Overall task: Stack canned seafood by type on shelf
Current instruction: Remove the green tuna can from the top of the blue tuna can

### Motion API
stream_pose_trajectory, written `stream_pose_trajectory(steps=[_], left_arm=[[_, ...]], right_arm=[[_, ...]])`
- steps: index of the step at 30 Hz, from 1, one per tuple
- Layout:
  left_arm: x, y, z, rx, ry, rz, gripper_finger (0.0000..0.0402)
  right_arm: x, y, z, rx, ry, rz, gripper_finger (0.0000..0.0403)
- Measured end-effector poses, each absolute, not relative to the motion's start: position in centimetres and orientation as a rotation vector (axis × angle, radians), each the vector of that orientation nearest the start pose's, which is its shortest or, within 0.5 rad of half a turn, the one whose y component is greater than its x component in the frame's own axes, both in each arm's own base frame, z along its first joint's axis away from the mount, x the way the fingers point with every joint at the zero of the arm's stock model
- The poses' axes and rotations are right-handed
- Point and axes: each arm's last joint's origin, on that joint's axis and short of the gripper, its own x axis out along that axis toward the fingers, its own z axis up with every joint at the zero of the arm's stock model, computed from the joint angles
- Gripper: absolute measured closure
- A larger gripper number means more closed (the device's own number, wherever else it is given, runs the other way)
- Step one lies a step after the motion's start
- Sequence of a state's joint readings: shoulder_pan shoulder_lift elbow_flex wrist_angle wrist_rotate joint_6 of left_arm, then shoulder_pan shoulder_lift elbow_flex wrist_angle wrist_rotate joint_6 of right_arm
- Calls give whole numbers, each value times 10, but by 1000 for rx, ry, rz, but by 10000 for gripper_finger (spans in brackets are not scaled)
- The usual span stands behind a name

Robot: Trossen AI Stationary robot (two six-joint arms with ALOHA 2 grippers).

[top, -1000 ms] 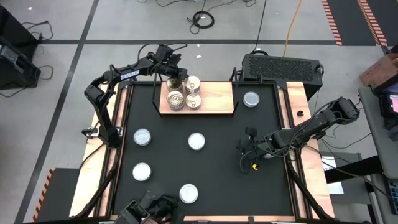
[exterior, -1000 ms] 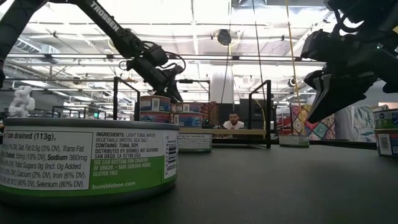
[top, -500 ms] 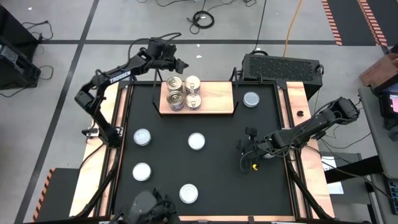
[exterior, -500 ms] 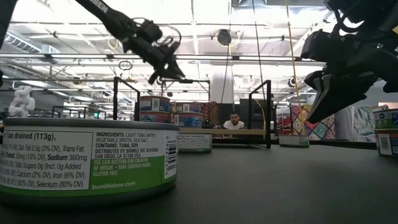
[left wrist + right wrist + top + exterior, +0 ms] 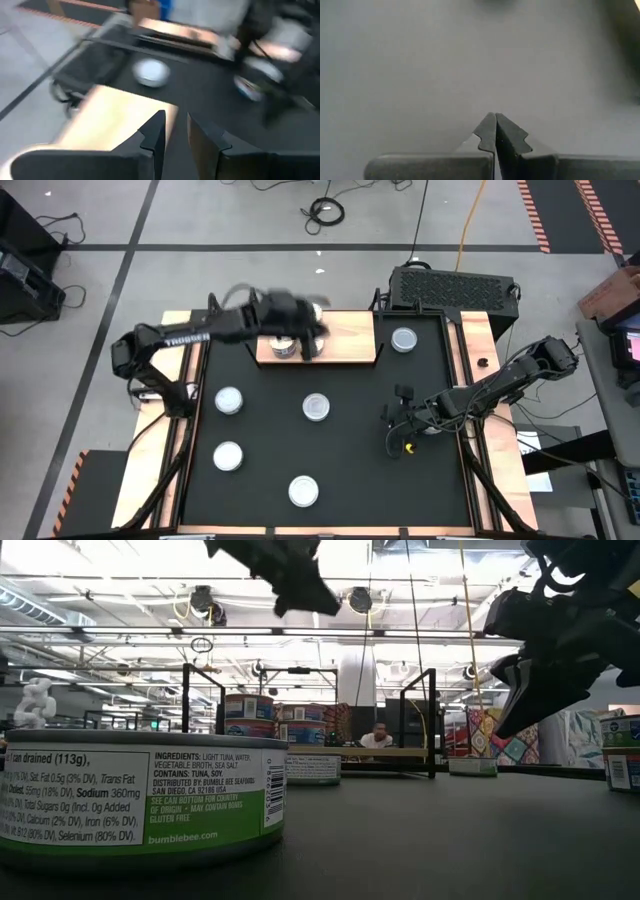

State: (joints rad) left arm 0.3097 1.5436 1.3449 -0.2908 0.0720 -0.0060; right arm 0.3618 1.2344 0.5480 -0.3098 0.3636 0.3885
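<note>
Your left gripper (image 5: 300, 330) hangs over the shelf (image 5: 345, 335), above the tins (image 5: 284, 348) already stacked at its left end. Its fingers (image 5: 155, 135) stand a little apart w/ nothing between them.

Loose tins sit on the tabletop (image 5: 360, 450). Nearest is the plain-top tin (image 5: 316, 407) near the middle, lying at about 6 o'clock from the left gripper. Three more lie toward 7 o'clock: one (image 5: 229, 400) at the left side, one (image 5: 228, 456) below it, one (image 5: 303, 491) by the near edge. Another tin (image 5: 404, 339) rests just off the shelf's right end, at 3 o'clock.

Tins are round, so no long axis to line up with; approach angle likely doesn't matter.

Right gripper (image 5: 402, 420) waits on the right side, fingers (image 5: 492, 130) pressed shut, empty. The middle tin is at 9 o'clock from it, about as near to it as to the left one.
</note>
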Motion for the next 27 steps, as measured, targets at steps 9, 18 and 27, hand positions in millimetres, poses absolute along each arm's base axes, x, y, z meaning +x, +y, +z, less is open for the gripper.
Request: stream_pose_trajectory(steps=[9,18,27], left_arm=[[339,9,273,56,596,168,320],[325,-59,255,92,365,27,320],[312,-82,255,152,150,-57,320]], right_arm=[[199,65,198,111,1105,-299,403],[173,54,260,109,1332,-628,403],[154,44,257,258,1386,-909,403]])
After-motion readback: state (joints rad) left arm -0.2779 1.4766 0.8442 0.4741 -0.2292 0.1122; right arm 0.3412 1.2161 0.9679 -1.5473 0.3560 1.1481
